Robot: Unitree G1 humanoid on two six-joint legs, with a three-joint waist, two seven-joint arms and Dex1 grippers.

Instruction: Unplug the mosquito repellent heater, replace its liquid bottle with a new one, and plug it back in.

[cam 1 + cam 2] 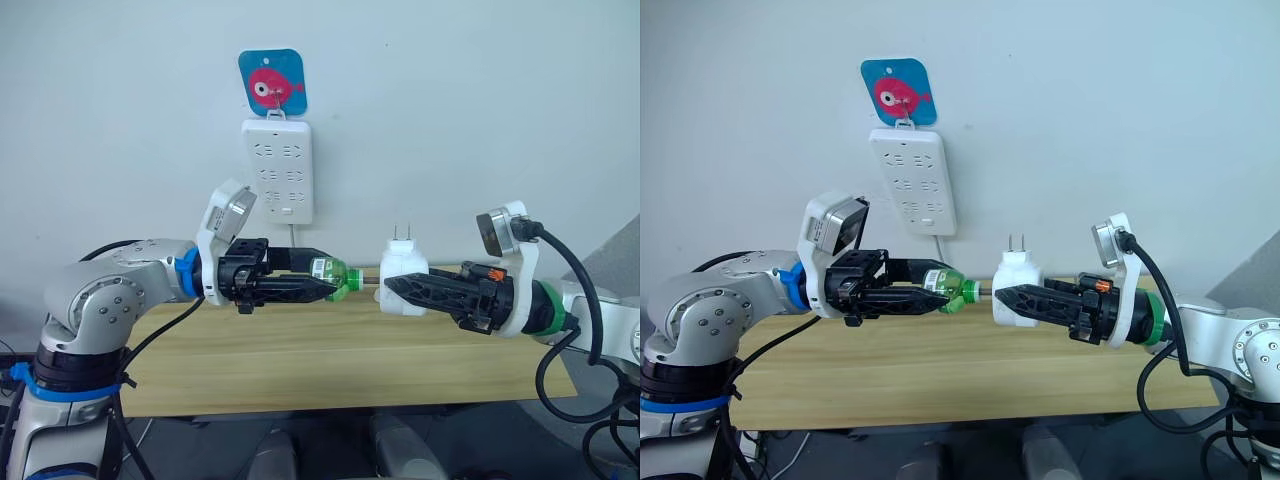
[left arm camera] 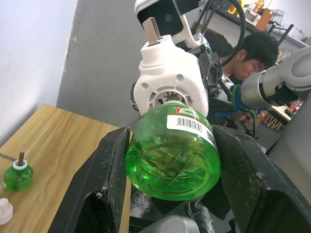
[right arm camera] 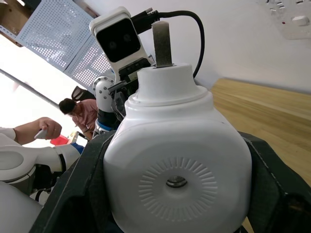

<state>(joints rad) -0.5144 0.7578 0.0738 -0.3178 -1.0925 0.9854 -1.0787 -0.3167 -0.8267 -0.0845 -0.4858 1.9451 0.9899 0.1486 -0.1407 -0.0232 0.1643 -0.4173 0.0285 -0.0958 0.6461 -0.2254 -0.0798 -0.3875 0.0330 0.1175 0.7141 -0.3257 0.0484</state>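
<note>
The white mosquito repellent heater (image 1: pixel 404 262) is held in the air above the table, with my right gripper (image 1: pixel 392 288) shut on it and its two prongs pointing up. My left gripper (image 1: pixel 326 287) is shut on a green liquid bottle (image 1: pixel 337 272) lying sideways, neck toward the heater. A thin wick spans the short gap between them. In the left wrist view the bottle (image 2: pixel 172 155) sits between both black fingers, just before the heater's (image 2: pixel 170 82) round opening. The right wrist view shows the heater's vented face (image 3: pixel 177 165).
A white power strip (image 1: pixel 280 168) hangs on the wall under a blue fish hook (image 1: pixel 272 82). The wooden table (image 1: pixel 330 365) lies below both arms. A second green bottle (image 2: pixel 18 175) and a white cap (image 2: pixel 4 211) stand on it. People (image 2: pixel 257 53) sit behind.
</note>
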